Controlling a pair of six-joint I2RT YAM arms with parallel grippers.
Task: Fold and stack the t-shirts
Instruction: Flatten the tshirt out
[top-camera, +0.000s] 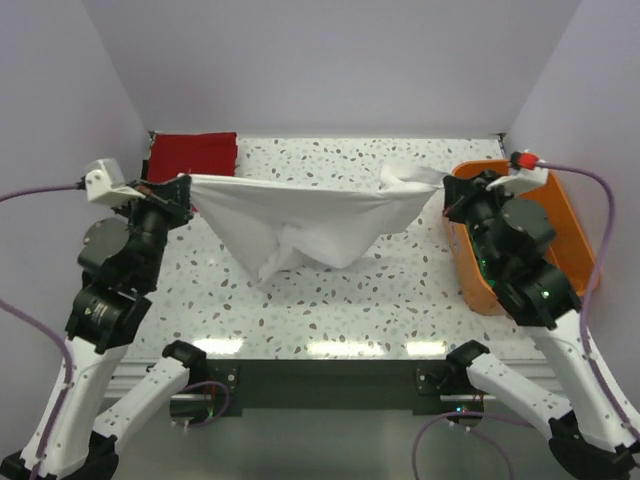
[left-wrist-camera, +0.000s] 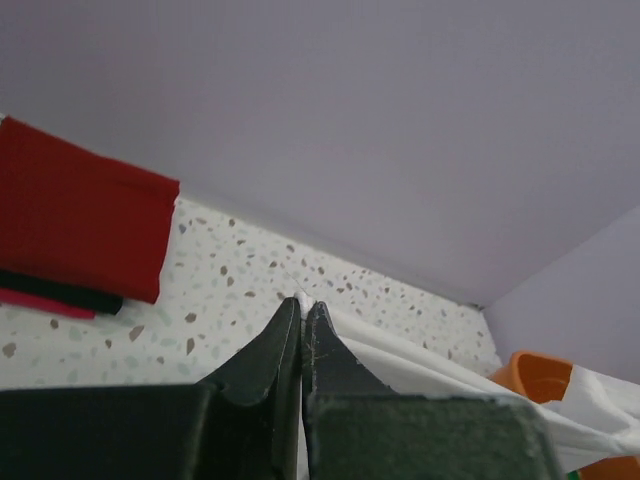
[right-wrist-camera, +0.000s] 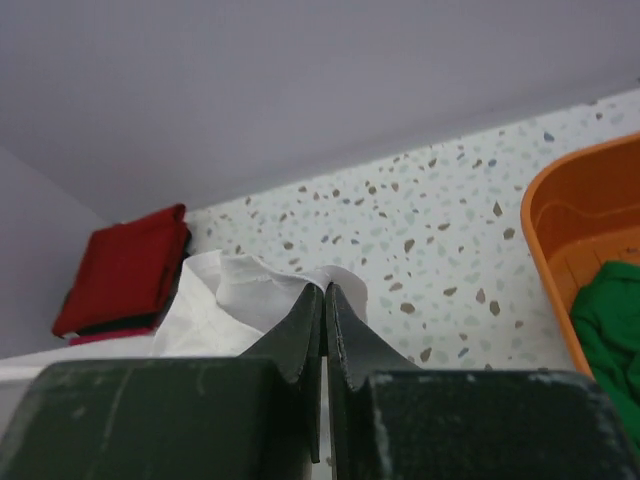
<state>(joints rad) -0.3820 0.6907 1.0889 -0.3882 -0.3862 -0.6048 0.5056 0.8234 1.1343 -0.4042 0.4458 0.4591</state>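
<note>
A white t-shirt (top-camera: 300, 215) hangs stretched between my two grippers above the speckled table, its middle sagging to the surface. My left gripper (top-camera: 183, 185) is shut on its left edge; a sliver of white cloth (left-wrist-camera: 302, 298) shows between the fingertips of the left gripper (left-wrist-camera: 302, 306). My right gripper (top-camera: 447, 190) is shut on the right edge, where white cloth (right-wrist-camera: 250, 290) bunches over the right gripper (right-wrist-camera: 325, 290). A folded red t-shirt (top-camera: 192, 155) lies at the back left on a thin dark one (left-wrist-camera: 60, 290). A green t-shirt (right-wrist-camera: 610, 320) lies in the orange tub.
The orange plastic tub (top-camera: 570, 220) stands at the table's right side under my right arm. Lilac walls close in the back and both sides. The folded red stack (right-wrist-camera: 125, 270) sits in the back left corner by the wall.
</note>
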